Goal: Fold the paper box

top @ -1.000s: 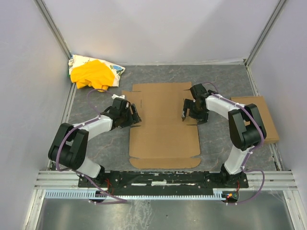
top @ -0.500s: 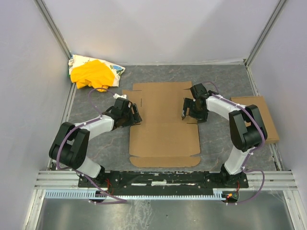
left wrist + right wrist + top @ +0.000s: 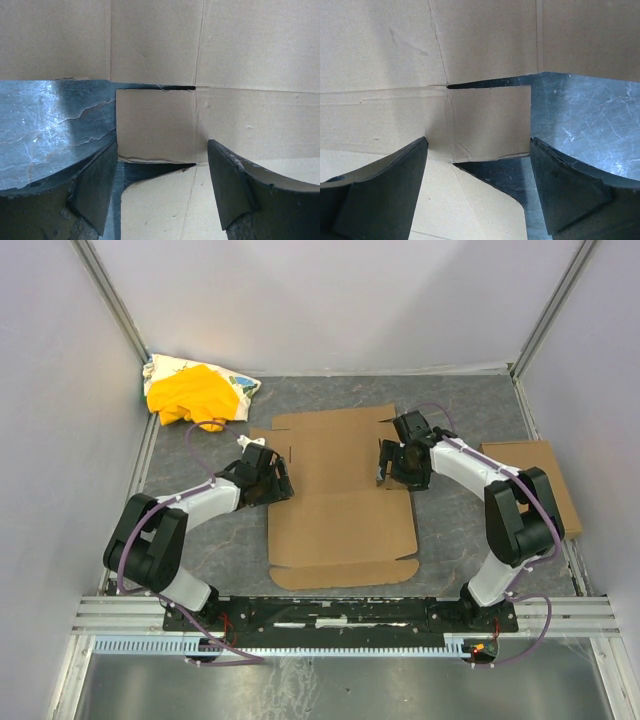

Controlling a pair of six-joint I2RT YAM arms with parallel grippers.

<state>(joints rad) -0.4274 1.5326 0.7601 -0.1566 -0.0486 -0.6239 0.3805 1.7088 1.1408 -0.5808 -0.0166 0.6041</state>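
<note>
The right gripper and the paper box [image 3: 340,505] sit slightly toward 11 o'clock of their positions half a second ago, and the blank is turned a little counter-clockwise.

Left gripper [image 3: 162,165]: jaws wide apart, clamped on nothing. A small side tab [image 3: 155,125] of the blank lies in the gap. One finger is over the bare table [image 3: 50,115], the other over the cardboard panel. Contact between the fingers and the surface cannot be determined.

Right gripper [image 3: 477,165]: jaws likewise wide apart and holding nothing. They straddle the matching side tab [image 3: 490,120], whose near edge lifts slightly and casts a shadow.

In the top view, the left gripper [image 3: 278,483] meets the blank at its 9 o'clock edge and the right gripper [image 3: 388,465] at its 3 o'clock edge.

The blank is plain brown cardboard, lying open and flat at the centre of the grey table [image 3: 460,530]. Crease lines, cut slits and flaps at 12 and 6 o'clock are visible.

A yellow cloth bundle [image 3: 190,392] lies at 10 o'clock of the blank, well apart from it. A smaller cardboard rectangle [image 3: 545,455] lies at 3 o'clock, partly hidden behind the right arm.
</note>
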